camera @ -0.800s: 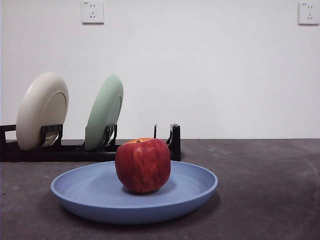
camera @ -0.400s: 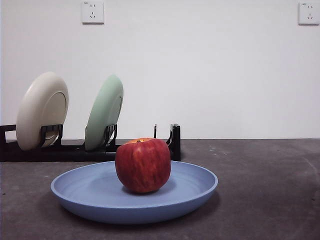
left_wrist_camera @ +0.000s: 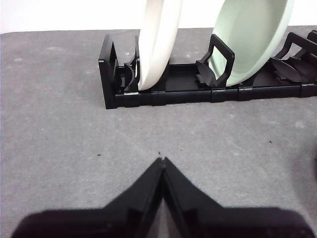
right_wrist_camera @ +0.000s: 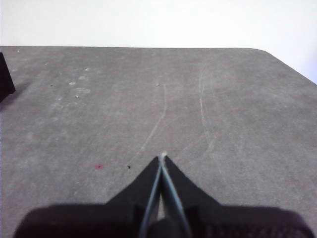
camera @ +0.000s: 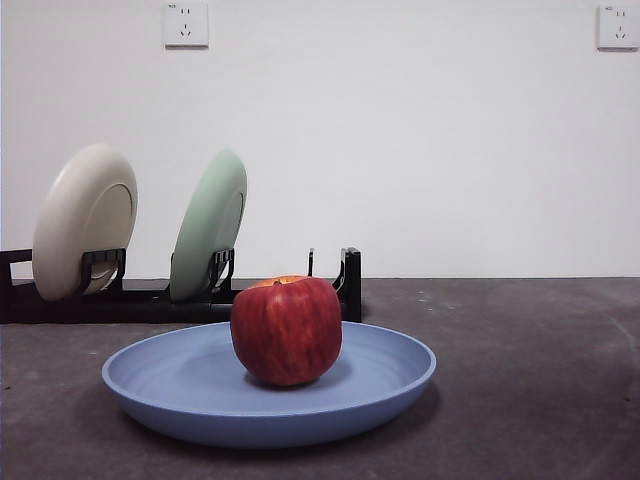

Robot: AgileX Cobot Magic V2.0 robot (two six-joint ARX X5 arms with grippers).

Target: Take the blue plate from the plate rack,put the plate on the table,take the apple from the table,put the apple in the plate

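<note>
Nothing has shifted over the last second: the apple (camera: 286, 331) sits in the blue plate (camera: 180, 385) on the table (camera: 530, 380), so the task looks finished. Left gripper (left_wrist_camera: 162, 161) and right gripper (right_wrist_camera: 162, 156) are closed, empty, neither near the plate. The wall sockets' markings are too small to read.

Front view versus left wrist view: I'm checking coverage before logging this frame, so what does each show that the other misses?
Only the front view shows the apple sitting in the blue plate, plus two wall sockets. Only the left wrist view shows the left end effector, jaws shut, above bare table. Both show the plate rack holding the cream plate and the pale green plate upright, and the grey table.
</note>
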